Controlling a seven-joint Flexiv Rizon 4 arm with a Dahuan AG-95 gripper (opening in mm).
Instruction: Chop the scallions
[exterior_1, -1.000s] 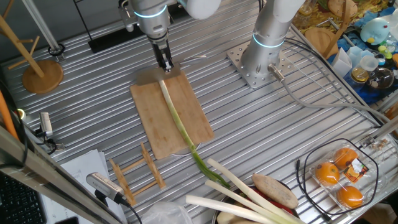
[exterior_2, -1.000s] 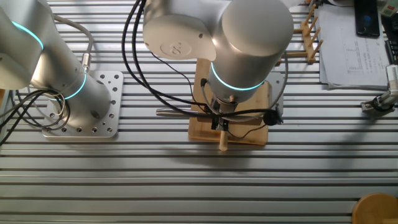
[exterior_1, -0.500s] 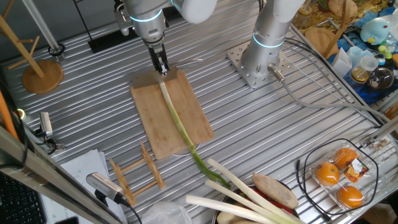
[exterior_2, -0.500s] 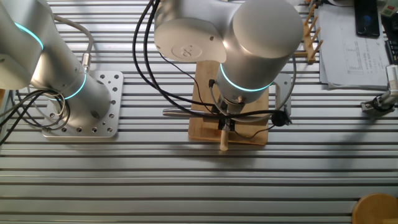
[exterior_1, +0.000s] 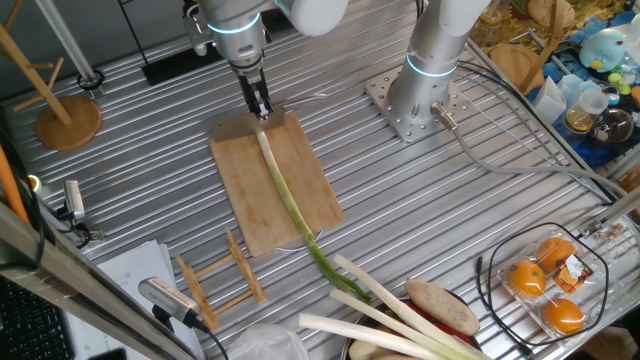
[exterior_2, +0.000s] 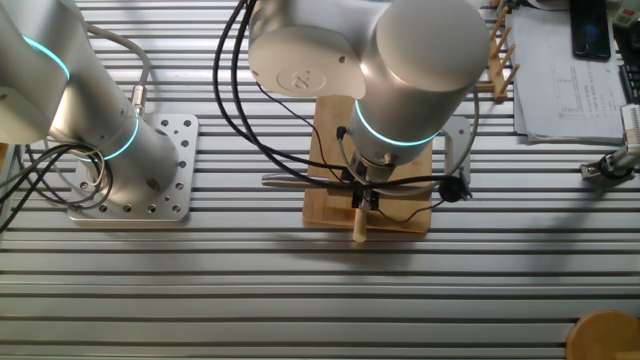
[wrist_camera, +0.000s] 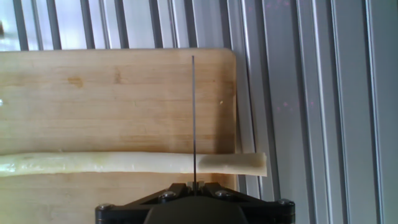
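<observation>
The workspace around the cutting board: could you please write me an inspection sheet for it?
Surface: ribbed metal table; wooden board lies flat on it.
Job's things: scallion whole, lengthwise on the board, white end past one edge, green tip past the other.
Clutter: leeks, oranges in a wire basket, wooden rack, papers.
End effector: shut on a knife, blade across the scallion's white end; contact cannot be told.
Cables: black cables loop off the arm; grey cable on the table.
Surroundings: second arm's base; wooden stand.
</observation>
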